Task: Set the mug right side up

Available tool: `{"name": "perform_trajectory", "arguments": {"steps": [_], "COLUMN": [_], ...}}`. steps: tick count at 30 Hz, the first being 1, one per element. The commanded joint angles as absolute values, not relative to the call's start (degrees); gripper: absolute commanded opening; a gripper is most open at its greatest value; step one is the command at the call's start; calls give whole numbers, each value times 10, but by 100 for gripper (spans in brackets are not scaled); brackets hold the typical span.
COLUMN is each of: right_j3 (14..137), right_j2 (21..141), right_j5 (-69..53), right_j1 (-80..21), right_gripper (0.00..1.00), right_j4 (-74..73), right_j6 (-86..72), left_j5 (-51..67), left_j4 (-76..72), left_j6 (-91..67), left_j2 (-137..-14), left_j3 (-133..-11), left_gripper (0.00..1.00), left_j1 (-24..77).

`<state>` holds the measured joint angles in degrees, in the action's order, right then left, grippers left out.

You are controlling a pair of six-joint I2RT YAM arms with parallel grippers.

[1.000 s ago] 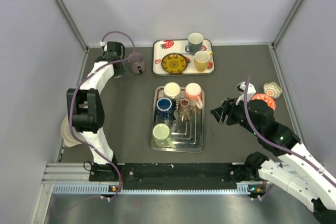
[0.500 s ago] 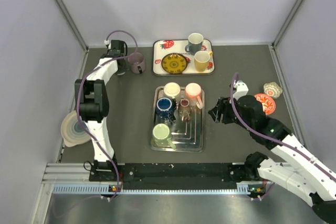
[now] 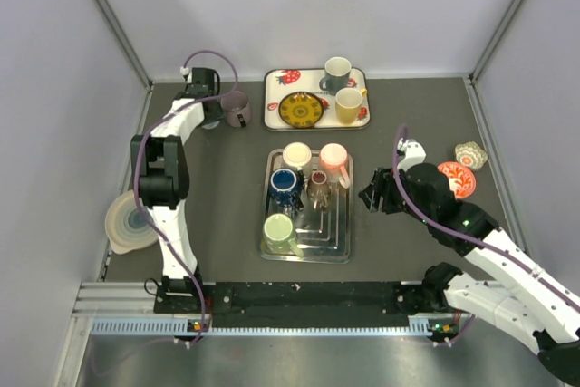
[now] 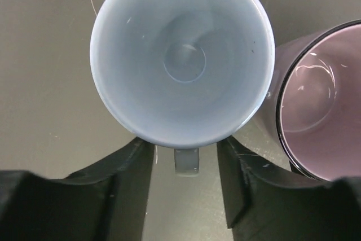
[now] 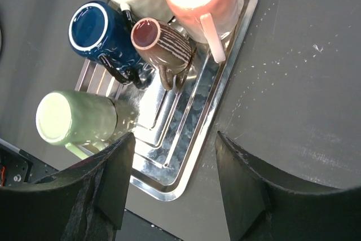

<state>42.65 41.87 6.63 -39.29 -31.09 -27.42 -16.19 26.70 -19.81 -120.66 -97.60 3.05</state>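
Quick count from where I'm standing: nine mugs, two trays, two arms.

- Five mugs crowd the steel tray [image 3: 337,244] mid-table: cream [image 3: 296,155], pink [image 3: 333,159], dark blue [image 3: 285,182], brown [image 3: 318,189] and green [image 3: 279,231].
- Two more mugs, grey [image 3: 336,72] and yellow [image 3: 348,104], sit on the strawberry tray [image 3: 275,97] at the far side, next to one yellow plate [image 3: 301,109].
- The last two stand on the table [image 3: 227,188] in the far left corner: a purple mug [image 4: 316,105] and the pale blue mug [image 4: 180,60], side by side and just about touching.

From above, the pale blue mug is mostly hidden under the left gripper [image 4: 185,146]. Only that arm's wrist camera shows it properly: mouth up, with the handle [image 4: 186,161] sitting between the spread jaws and a gap on each side, so nothing is pinched.

The right gripper [image 5: 175,142] hangs over the bare table just right of the steel tray, jaws apart and holding nothing. Its camera shows only the steel tray and its mugs.

Only the overhead view catches the red dish [image 3: 453,177] and a patterned piece [image 3: 470,153] on the right, and a pale round dish [image 3: 131,221] on the left.
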Motion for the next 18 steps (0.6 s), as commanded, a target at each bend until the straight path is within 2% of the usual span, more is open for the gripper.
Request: {"name": "perform_trajectory", "arguments": {"steps": [1,4,8,10,11,14,16,18], "right_j3": [448,448,452,456,459,475,494,507], "right_j2": [416,417,433,459,470,508,529,558], "right_j5": [72,69,71,76,78,76,62,71], "right_j1": [-399,-399,-400,-404,-409,-441,-479,-517], "right_gripper": [59,60,58,57,57,57,57,59], "right_j4": [-301,-299,-288,-286,-286,-284,-285,-286], "right_j6": [-269,-265,-249,-227,-218,-191,-170,-147], "left_j5": [-191,-207,-193,-203,-215,-252,-263,-222], "left_j4": [249,252,305,288,278,270,272,271], "left_j6": [-213,-228,-271,-280,-276,-277,-281,-304], "left_j2": [-1164,-1117,-986,-918,-847,-721,-666,-596], "left_j3": [-983,-963,-913,-824,-759,-654,-608,-549], "left_gripper": [59,64,66,67,68,80,98,99], "left_j1": [23,21,29,56,68,138,191,209]}}
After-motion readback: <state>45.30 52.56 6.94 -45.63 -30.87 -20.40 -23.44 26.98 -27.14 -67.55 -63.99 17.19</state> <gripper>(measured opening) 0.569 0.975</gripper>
